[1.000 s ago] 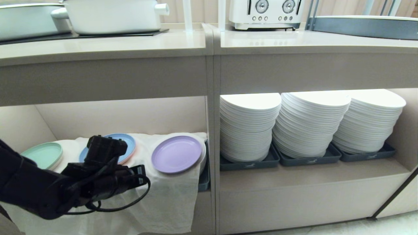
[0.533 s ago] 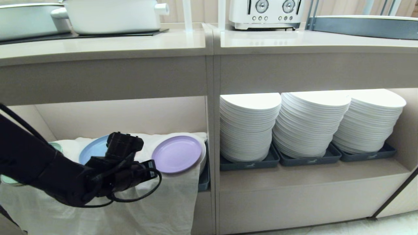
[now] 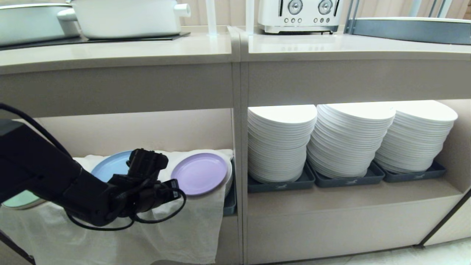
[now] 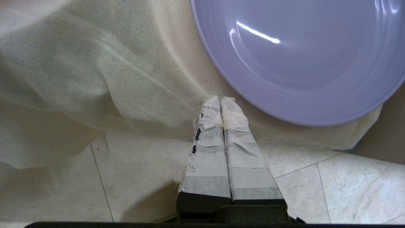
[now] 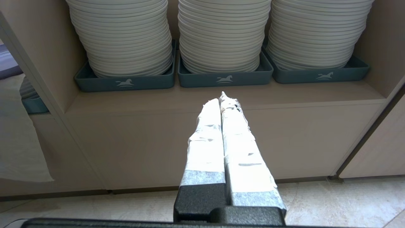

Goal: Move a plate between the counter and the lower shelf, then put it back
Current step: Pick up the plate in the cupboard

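A: The plate sits flat on the white cloth in the lower shelf, at its right end against the divider. Near rim sits close to the cloth's drop-off edge.

B: Risk?

A: Left gripper has its fingers pressed together, empty, tips just short of the near-left rim, over cloth. If it goes in like that it likely shoves the plate or snags the cloth rather than pinching the rim. The cloth is loose and hangs down the front, so dragging it could pull the plate, and the light blue plate to its left, off the shelf.

B: So spread first, then come in on the rim.

A: My read, yes. The counter overhang also looks tight for the lift-out.

B: Arm pose?

A: Left arm reaches in low from the left, gripper tilted well downward, aimed right. Right gripper is parked, fingers pressed together, facing the white plate stacks.
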Motion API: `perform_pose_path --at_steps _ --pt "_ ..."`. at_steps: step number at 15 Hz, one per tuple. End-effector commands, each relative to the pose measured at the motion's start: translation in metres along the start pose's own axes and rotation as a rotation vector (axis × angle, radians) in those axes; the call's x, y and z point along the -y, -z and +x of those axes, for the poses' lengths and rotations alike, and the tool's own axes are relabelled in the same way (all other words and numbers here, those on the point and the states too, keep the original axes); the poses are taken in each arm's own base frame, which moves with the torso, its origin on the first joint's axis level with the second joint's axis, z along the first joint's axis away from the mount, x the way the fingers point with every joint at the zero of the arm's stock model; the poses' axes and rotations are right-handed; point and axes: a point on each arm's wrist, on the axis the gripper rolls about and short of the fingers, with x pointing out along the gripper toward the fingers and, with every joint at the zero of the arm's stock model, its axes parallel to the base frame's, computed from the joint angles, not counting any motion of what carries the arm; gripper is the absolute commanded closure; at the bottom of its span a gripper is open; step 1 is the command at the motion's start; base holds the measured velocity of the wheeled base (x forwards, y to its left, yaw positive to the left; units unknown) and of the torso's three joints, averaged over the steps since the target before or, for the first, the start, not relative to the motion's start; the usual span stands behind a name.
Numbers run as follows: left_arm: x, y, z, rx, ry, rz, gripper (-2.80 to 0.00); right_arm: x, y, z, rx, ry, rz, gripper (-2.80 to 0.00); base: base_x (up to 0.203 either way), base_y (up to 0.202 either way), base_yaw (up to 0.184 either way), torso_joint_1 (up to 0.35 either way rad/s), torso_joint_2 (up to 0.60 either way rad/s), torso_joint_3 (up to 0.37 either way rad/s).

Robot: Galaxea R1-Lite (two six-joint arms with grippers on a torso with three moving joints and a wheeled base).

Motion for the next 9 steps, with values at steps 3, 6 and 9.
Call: perform_pose_path --at_steps 3,6,9 --pt "0.0035 -0.0009 0.0039 0.004 0.004 -0.023 0.0 0.0 0.0 0.0 0.0 0.0 0.0 0.0 0.0 0.0 0.0 0.0 0.0 0.0" --pt "0.0051 -0.0021 0.0052 0.007 0.008 -0.031 -2.8 0.0 0.0 0.0 0.0 -0.002 0.0 0.0 0.0 0.0 0.0 0.0 0.0 0.0" --pt "0.0085 -0.0028 0.0047 0.013 0.017 -0.029 -2.8 0.0 0.0 0.0 0.0 0.0 0.0 0.0 0.0 0.0 0.0 0.0 0.0 0.0"
